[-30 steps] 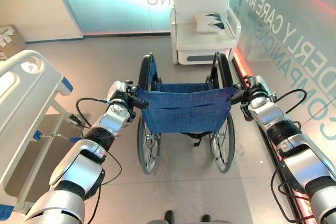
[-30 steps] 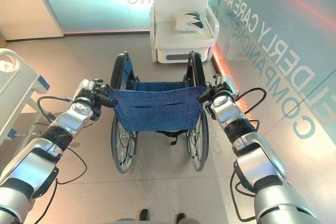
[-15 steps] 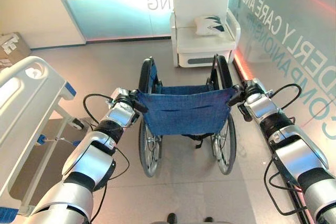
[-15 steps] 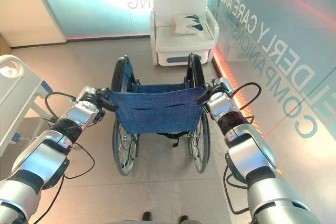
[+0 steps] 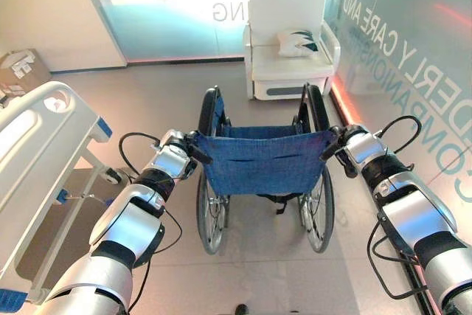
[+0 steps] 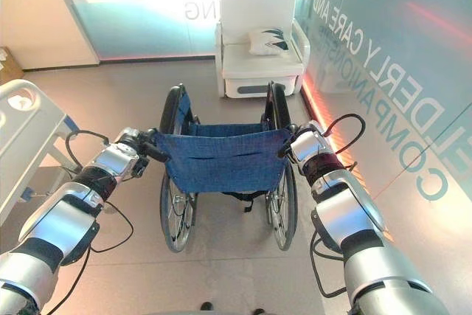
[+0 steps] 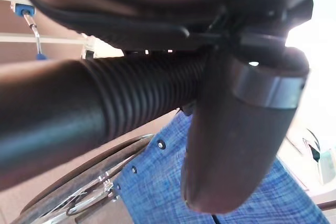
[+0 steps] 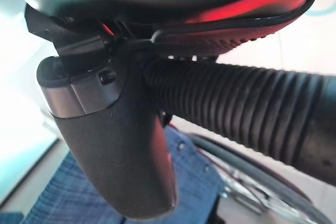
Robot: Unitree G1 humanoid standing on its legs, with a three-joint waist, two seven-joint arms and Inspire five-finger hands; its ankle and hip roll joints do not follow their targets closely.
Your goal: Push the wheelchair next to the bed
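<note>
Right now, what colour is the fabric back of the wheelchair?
Blue, a denim-like weave. The wheelchair's backrest shows best in the left eye view.

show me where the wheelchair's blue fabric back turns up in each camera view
Left eye view: blue fabric back at centre, stretched between the two hands.
Right eye view: centre, slightly left.
Left wrist view: past the thumb, under the ribbed handle grip.
Right wrist view: beyond the thumb, beneath the grip.
Shared landmark: the white armchair straight ahead in both eye views.
</note>
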